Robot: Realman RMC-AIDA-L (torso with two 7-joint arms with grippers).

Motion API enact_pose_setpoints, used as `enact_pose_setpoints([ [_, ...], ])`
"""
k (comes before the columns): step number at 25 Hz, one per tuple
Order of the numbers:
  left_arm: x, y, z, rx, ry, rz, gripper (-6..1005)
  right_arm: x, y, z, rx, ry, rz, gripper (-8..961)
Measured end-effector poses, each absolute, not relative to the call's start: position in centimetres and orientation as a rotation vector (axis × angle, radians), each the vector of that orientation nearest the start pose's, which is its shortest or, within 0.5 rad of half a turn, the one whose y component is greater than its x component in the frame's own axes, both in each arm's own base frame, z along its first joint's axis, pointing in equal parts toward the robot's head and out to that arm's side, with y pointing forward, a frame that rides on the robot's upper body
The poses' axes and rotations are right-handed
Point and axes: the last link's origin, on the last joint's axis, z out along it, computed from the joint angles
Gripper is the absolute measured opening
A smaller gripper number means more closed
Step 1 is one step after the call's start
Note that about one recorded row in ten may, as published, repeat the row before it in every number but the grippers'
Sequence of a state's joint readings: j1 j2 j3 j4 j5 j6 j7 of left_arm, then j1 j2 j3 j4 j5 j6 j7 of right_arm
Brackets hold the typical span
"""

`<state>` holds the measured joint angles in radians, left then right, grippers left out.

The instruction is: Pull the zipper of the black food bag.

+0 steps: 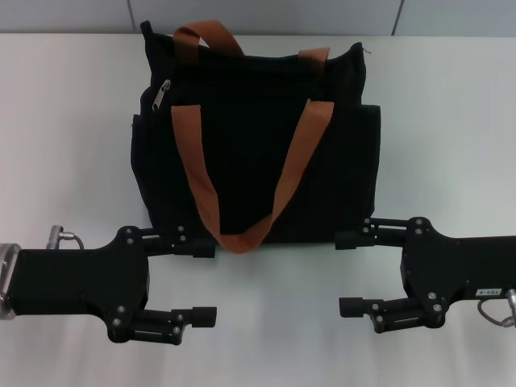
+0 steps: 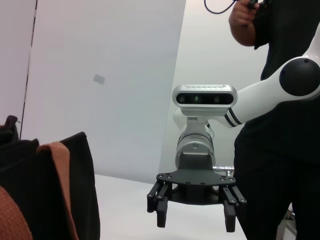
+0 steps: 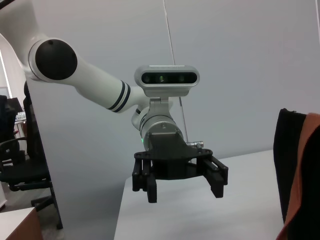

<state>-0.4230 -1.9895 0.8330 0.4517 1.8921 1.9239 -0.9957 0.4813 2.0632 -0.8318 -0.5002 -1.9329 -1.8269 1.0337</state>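
Standing on the white table [image 1: 72,121], the black food bag [image 1: 258,161] sits at the far middle of the scene, upright and boxy. Its two orange-brown straps [image 1: 302,153] differ in how they lie: one arches over the top edge, the other droops down the near face in a long loop that reaches the bag's bottom edge. The zipper [image 1: 161,95], a small silver pull tab, hangs at the far left end of the bag's top, on the left corner.

The left gripper [image 1: 205,282] hovers at the near left, its fingers spread wide apart and pointing right toward the middle; its farther finger tip lies just beside the bag's near left bottom corner. The right gripper [image 1: 348,272] mirrors it at the near right, likewise spread open and holding nothing, fingers pointing left, the farther tip close to the bag's near right bottom corner.

The left wrist view shows the right gripper [image 2: 196,220] facing the camera with its fingers apart, a person in black [image 2: 280,150] standing behind it. The right wrist view shows the left gripper [image 3: 182,192] in the same way, beside an edge of the bag.
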Motion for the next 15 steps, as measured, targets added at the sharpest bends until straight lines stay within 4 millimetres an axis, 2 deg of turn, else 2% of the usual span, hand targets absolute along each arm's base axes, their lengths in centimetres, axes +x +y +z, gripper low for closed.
enact_pose_setpoints([
  [15,-27.68,24.29,0.17,-2.965,-0.255,-1.044,783,25.48,26.59,-2.46,-2.992,0.235,0.958,796],
])
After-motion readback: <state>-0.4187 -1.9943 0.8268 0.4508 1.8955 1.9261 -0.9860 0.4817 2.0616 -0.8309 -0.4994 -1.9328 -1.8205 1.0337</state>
